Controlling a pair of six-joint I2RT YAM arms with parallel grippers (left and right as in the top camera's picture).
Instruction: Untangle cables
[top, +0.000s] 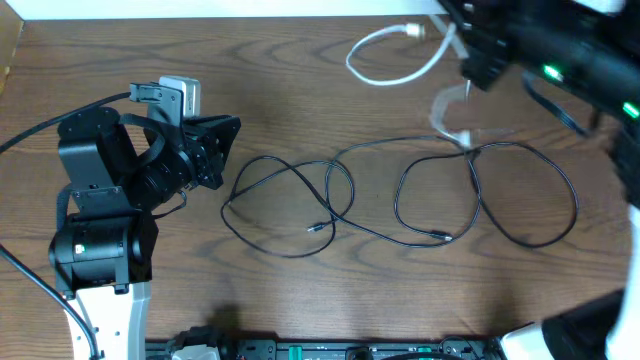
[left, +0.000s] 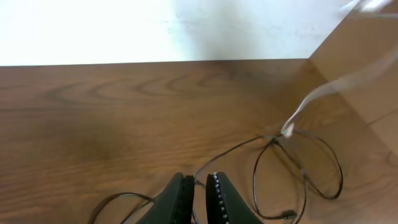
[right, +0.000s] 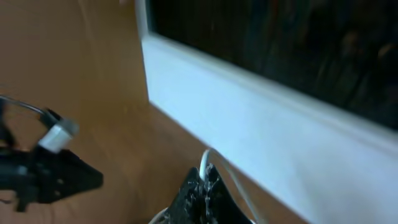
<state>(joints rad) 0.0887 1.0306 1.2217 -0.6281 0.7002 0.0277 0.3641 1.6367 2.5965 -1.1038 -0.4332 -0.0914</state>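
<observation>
One thin black cable lies looped on the wooden table: one loop on the left (top: 290, 166), one on the right (top: 522, 146); it also shows in the left wrist view (left: 339, 169). A white cable (top: 385, 82) curves at the back, with its plug (top: 412, 32) near the table's far edge. My right gripper (top: 465, 75) is shut on the white cable (right: 204, 160), which blurs down to the black cable's crossing (top: 452, 128). My left gripper (top: 225, 150), also in its wrist view (left: 199, 186), hovers left of the black loops, nearly shut and empty.
The white wall (left: 186, 31) meets the table's far edge. The left arm's base (top: 100, 250) stands at the front left. Dark equipment (top: 330, 350) runs along the front edge. The left arm (right: 50, 177) shows in the right wrist view.
</observation>
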